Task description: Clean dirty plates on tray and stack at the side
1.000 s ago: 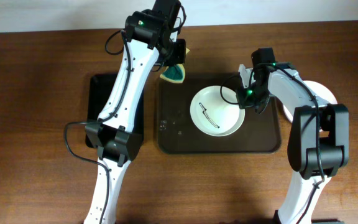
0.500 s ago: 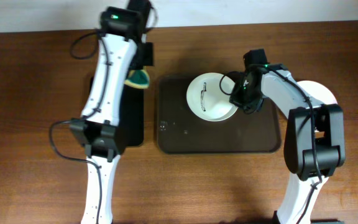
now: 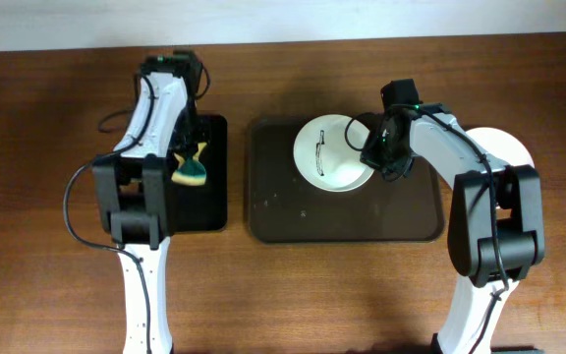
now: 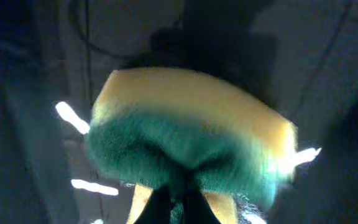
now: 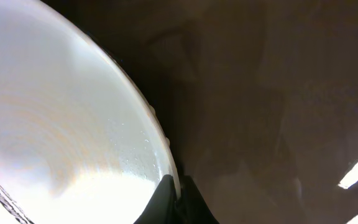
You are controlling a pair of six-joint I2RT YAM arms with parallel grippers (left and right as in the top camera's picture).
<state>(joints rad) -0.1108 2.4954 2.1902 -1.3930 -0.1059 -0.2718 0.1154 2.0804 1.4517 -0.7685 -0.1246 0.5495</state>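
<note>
Worktop (image 3: 57, 285): brown wood. It carries both trays and, off to my right, the white stack.
Tray (image 3: 342, 221): large, dark brown, its long axis running left to right between my two arms.
Black tray (image 3: 214, 206): smaller, just beside the brown one on my left side.
Stack (image 3: 514, 147): white and round, on the worktop beyond the tray's right end and half hidden under my right arm. I cannot tell how many plates it holds.
Plate (image 3: 337, 167): on the tray's far middle, its black line (image 3: 320, 149) not yet wiped.
Relation that matters: the plate lies to the left of my right hand (image 3: 379, 155), which is at its right rim. The sponge (image 3: 191, 174) hangs well apart, over the black tray, so my left arm has the whole reach to make.
Right hand: narrow. In the wrist view the fingertips (image 5: 178, 198) pinch the plate's (image 5: 61, 124) edge over the tray (image 5: 278, 93).
Left hand (image 3: 189, 157): clamped on the sponge (image 4: 185, 137), green scrub face toward the camera, touching nothing else that I can see.
</note>
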